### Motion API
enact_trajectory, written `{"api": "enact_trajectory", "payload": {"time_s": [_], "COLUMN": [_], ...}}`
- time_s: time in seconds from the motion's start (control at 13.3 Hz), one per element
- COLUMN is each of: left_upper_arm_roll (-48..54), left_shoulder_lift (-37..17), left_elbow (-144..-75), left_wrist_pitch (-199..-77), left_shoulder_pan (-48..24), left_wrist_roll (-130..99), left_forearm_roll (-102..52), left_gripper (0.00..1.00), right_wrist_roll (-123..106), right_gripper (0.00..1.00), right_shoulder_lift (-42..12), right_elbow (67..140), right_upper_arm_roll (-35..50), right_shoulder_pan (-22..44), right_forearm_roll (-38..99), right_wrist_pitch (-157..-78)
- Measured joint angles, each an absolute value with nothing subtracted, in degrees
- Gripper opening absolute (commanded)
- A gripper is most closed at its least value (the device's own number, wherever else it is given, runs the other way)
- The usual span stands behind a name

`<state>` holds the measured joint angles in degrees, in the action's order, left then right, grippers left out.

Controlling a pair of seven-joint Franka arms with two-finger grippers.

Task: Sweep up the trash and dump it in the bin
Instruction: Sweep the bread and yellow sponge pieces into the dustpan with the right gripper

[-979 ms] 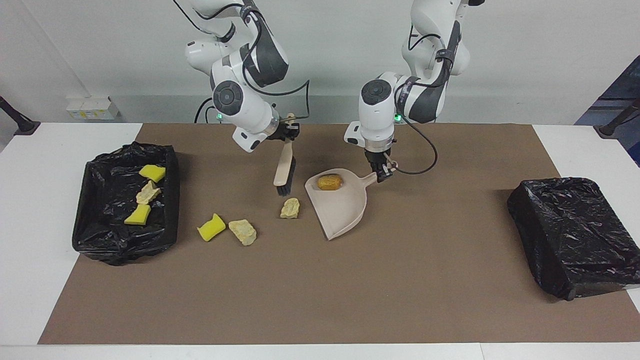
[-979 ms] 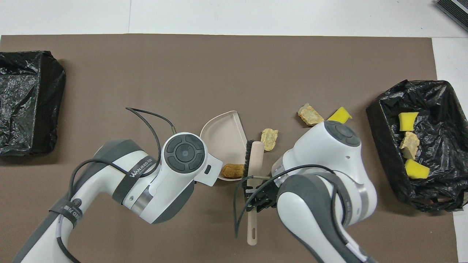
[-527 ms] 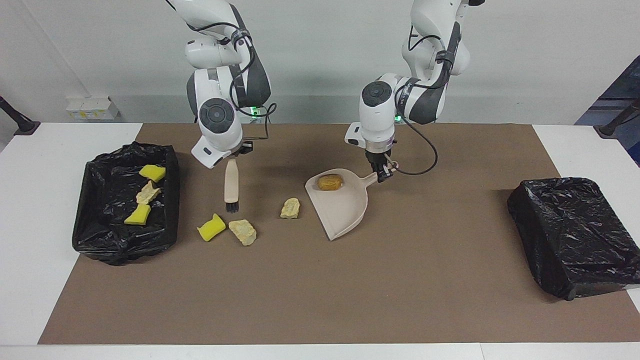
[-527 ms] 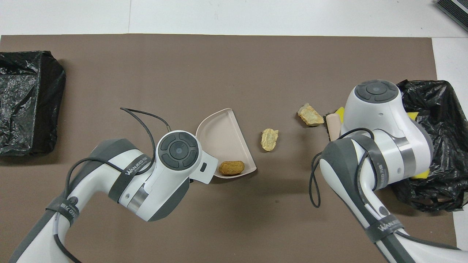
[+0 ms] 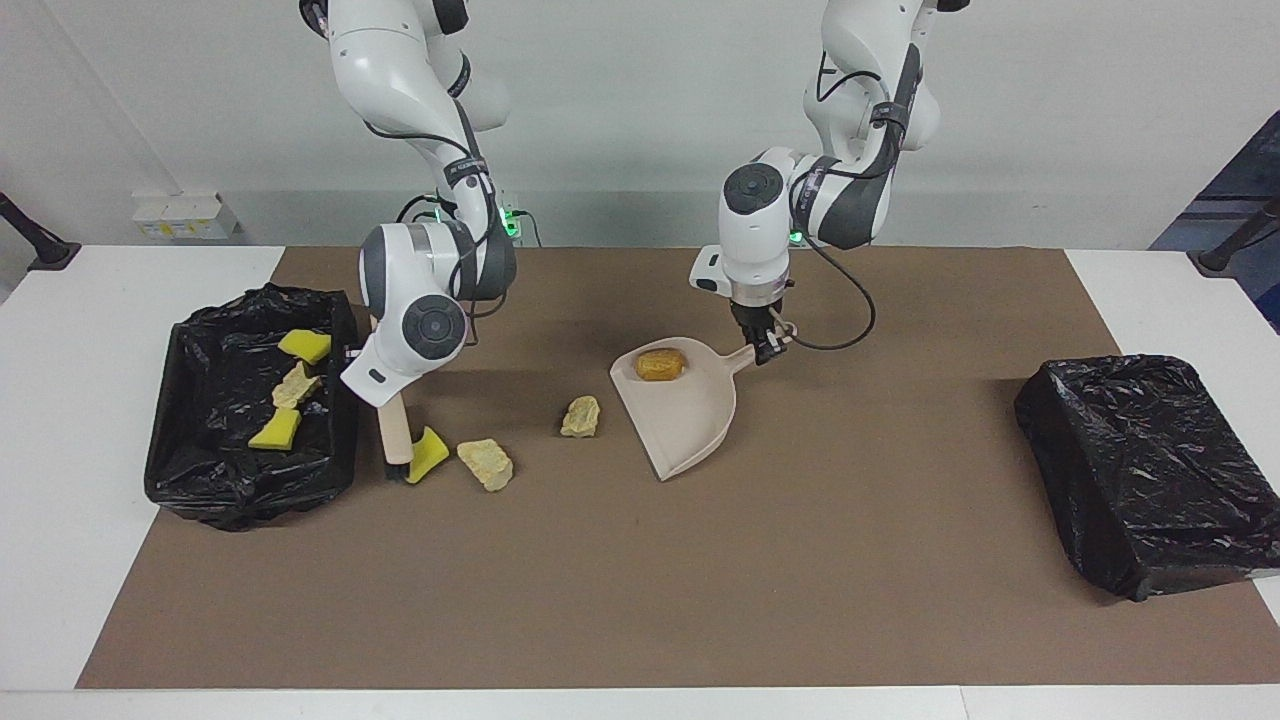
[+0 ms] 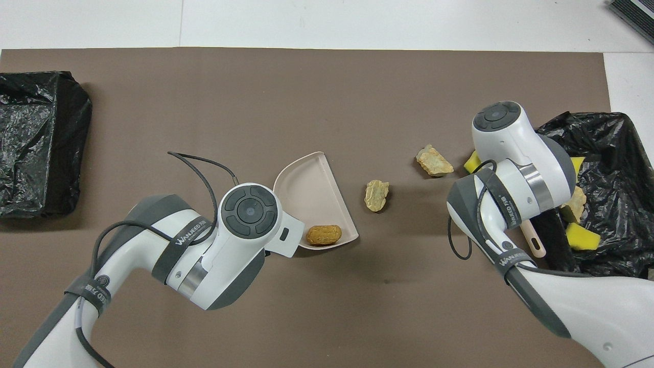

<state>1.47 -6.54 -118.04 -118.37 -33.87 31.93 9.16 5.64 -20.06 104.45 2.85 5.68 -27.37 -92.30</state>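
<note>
Gripping the handle of the beige dustpan (image 5: 682, 410), the left gripper (image 5: 764, 347) is clenched on it at the middle of the brown mat (image 5: 800, 560); the pan rests flat on the mat, its mouth turned toward the right arm's end of the table; a golden-brown lump (image 5: 660, 364) lies inside it near the handle. Toward the right arm's end, the right gripper (image 5: 372, 392) is mostly hidden under its own wrist; it grasps the beige brush (image 5: 393, 435), which is held at a clear slant with its black bristles down at the mat, just beside the lined bin (image 5: 200, 480); the bristles touch or almost touch a yellow sponge chunk (image 5: 430, 452). A tan lump (image 5: 486, 464) lies on the mat just beside that chunk, toward the dustpan; another tan scrap (image 5: 581, 416) lies near the pan's open edge, apart from it. Inside the black-lined bin sit two yellow sponge pieces (image 5: 304, 345) (image 5: 277, 430) with a tan lump (image 5: 296, 386) between them. At the left arm's end of the table a second black-bagged bin (image 5: 1150, 470) stands well apart from everything else.
</note>
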Motion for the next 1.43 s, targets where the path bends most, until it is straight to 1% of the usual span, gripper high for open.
{"api": "enact_trajectory", "payload": {"time_s": [0.23, 0.38, 0.6, 0.83, 1.13, 1.43], "left_upper_arm_roll": [1.47, 1.47, 1.46, 1.45, 1.45, 1.45], "left_shoulder_lift": [-6.54, -6.55, -6.55, -6.55, -6.55, -6.55], "left_elbow": [-118.06, -118.06, -118.07, -118.15, -118.35, -118.47], "left_wrist_pitch": [-118.37, -118.37, -118.37, -118.37, -118.37, -118.39], "left_shoulder_pan": [-33.87, -33.87, -33.87, -33.86, -33.77, -33.60], "left_wrist_roll": [31.90, 31.88, 31.85, 31.82, 31.77, 31.76], "left_forearm_roll": [9.16, 9.16, 9.15, 9.14, 9.14, 9.13], "left_gripper": [0.00, 0.00, 0.00, 0.00, 0.00, 0.00], "right_wrist_roll": [7.12, 7.40, 12.04, 12.97, 9.33, 3.81], "right_gripper": [0.00, 0.00, 0.00, 0.00, 0.00, 0.00], "right_shoulder_lift": [-21.63, -21.63, -22.76, -24.80, -25.39, -25.40], "right_elbow": [103.99, 103.64, 101.75, 98.12, 97.46, 97.69], "right_upper_arm_roll": [3.03, 3.38, 3.60, 3.97, 7.37, 12.87], "right_shoulder_pan": [5.34, 6.22, 10.72, 12.70, 14.26, 14.97], "right_forearm_roll": [-26.77, -21.87, -14.81, -8.35, -4.41, -3.52], "right_wrist_pitch": [-93.51, -93.51, -93.29, -92.37, -93.79, -94.95]}}
